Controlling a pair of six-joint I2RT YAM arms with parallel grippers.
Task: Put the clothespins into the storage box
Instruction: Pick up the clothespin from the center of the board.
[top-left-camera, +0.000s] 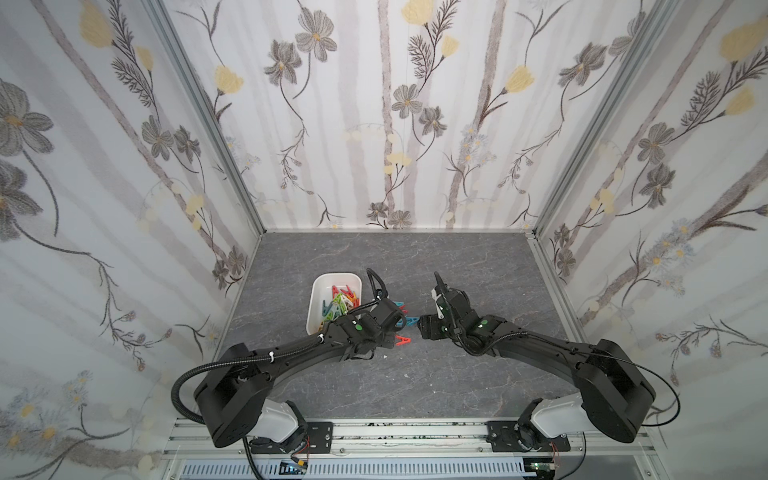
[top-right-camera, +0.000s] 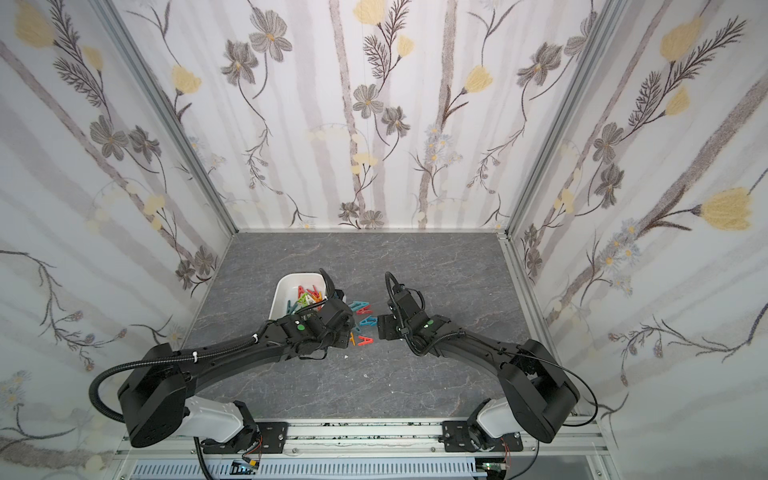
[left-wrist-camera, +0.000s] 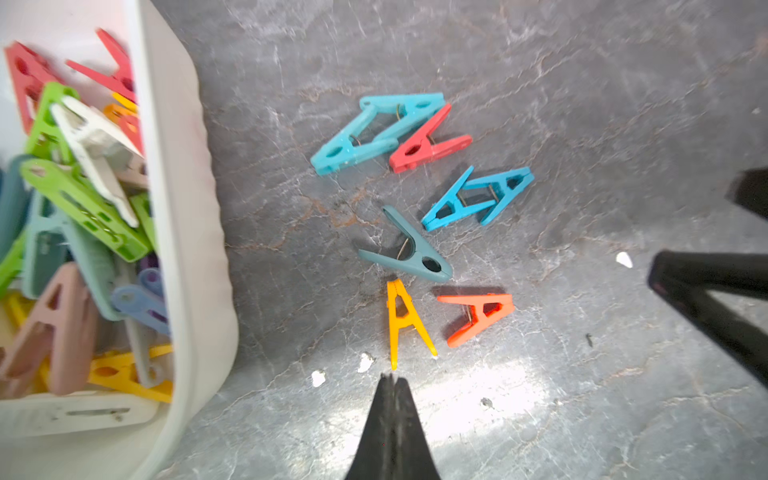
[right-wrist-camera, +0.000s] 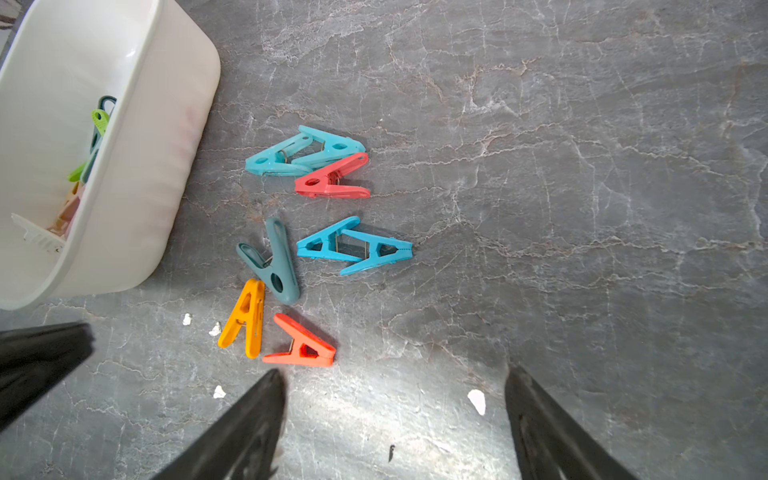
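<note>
The white storage box (top-left-camera: 314, 291) (left-wrist-camera: 187, 208) stands left of centre and holds several coloured clothespins (left-wrist-camera: 83, 208) (top-left-camera: 338, 303). Several more clothespins lie on the grey table beside it: a teal pair (left-wrist-camera: 374, 133), a red one (left-wrist-camera: 430, 145), a blue pair (left-wrist-camera: 478, 199), a dark teal one (left-wrist-camera: 409, 253), a yellow one (left-wrist-camera: 405, 320) and an orange one (left-wrist-camera: 478, 316). My left gripper (left-wrist-camera: 390, 378) is shut and empty, its tips just short of the yellow pin's leg. My right gripper (right-wrist-camera: 395, 378) is open and empty, with the orange pin (right-wrist-camera: 303, 345) just beyond one finger.
Small white flecks (right-wrist-camera: 477, 401) (left-wrist-camera: 623, 259) dot the table near the pins. Flowered walls enclose the table on three sides. A metal rail (top-left-camera: 395, 436) with both arm bases runs along the front edge. The two wrists are close together over the loose pins.
</note>
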